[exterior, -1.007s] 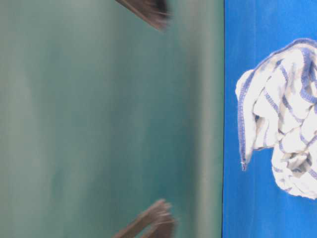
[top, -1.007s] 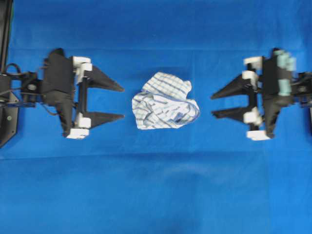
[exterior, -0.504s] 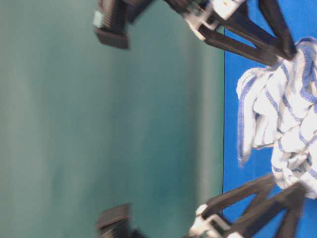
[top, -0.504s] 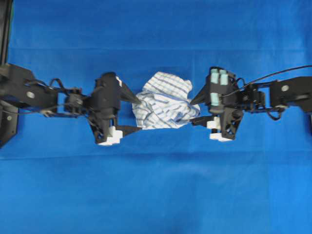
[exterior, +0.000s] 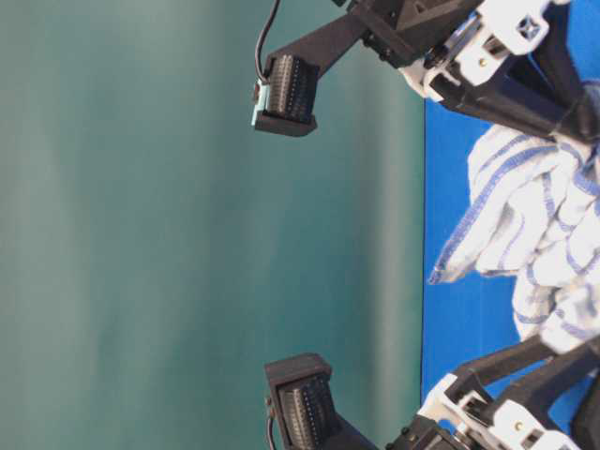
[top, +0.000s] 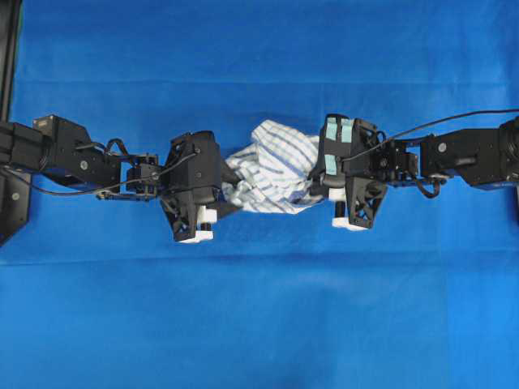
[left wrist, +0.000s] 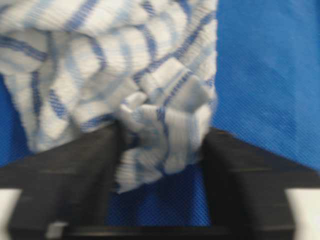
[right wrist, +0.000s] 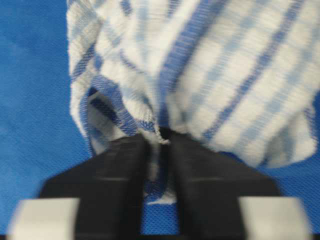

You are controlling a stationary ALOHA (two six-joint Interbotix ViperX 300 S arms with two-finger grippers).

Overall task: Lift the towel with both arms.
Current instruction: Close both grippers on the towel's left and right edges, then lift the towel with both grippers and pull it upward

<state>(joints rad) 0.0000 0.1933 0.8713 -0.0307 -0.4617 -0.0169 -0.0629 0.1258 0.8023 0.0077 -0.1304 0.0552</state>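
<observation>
A crumpled white towel (top: 274,164) with blue stripes lies bunched at the middle of the blue cloth (top: 259,308). My left gripper (top: 229,180) comes in from the left. A thick fold of the towel (left wrist: 115,65) fills the gap between its black fingers (left wrist: 75,165). From the right, my right gripper (top: 316,182) has its jaws nearly together, pinching a thin towel edge (right wrist: 215,75). The table-level view shows the towel (exterior: 534,216) between the right gripper (exterior: 586,127) and the left gripper (exterior: 562,361). The towel still lies on the cloth.
The blue cloth covers the whole table. Both black arms reach in from the sides, the left arm (top: 77,154) and the right arm (top: 470,154). A cable (top: 438,123) runs above the right arm. A plain green wall (exterior: 187,234) stands behind.
Both grippers came in from the sides with jaws wide, reached the towel's left and right edges, and closed on it. The towel is squeezed narrower between them.
</observation>
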